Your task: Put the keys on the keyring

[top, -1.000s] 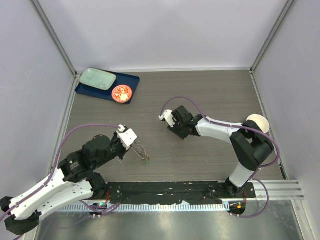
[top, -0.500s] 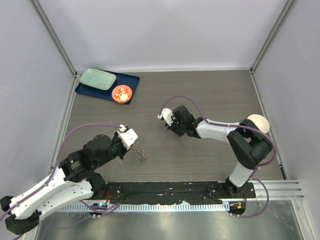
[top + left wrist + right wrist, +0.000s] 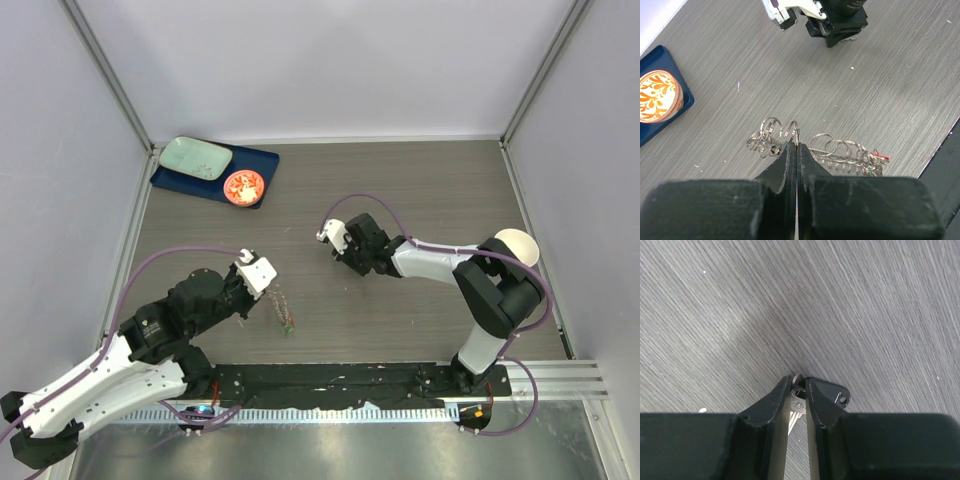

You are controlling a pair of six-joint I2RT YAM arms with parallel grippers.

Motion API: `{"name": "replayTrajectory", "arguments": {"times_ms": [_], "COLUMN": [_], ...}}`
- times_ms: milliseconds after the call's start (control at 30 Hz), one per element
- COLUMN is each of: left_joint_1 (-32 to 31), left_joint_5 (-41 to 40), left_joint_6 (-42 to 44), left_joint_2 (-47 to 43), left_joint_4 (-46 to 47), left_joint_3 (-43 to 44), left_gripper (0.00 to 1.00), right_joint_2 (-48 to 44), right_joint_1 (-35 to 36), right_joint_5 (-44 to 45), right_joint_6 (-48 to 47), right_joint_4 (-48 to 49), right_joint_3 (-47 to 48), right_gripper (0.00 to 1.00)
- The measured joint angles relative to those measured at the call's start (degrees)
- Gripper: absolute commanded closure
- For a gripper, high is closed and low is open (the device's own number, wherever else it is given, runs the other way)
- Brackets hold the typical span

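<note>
Two arms are seen from above: the left end effector is closed on the keyring near the bench front, and the right end effector is well apart. At the left wrist, one ring of the keyring is pinched between shut fingers. At the right wrist, a silver key lies between the closing fingers; its stamped writing cannot be read.

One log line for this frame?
left gripper: shut on keyring | right gripper: closing on key | key not yet on keyring | grippers apart
</note>
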Motion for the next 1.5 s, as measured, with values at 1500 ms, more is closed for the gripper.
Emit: {"name": "replayTrajectory", "arguments": {"times_ms": [1500], "left_joint_1": [0.00], "left_joint_5": [1.27], "left_joint_6": [-0.02], "left_joint_2": [-1.36], "left_joint_4": [-0.11], "left_joint_3": [0.00], "left_gripper": [1.00], "right_joint_2": [8.87], "right_joint_1": [3.87], "right_joint_5": [6.95], "right_joint_6": [6.75], "right_joint_4": [-33.09], "right_joint_3": [26.01], "right_gripper": [0.95]}}
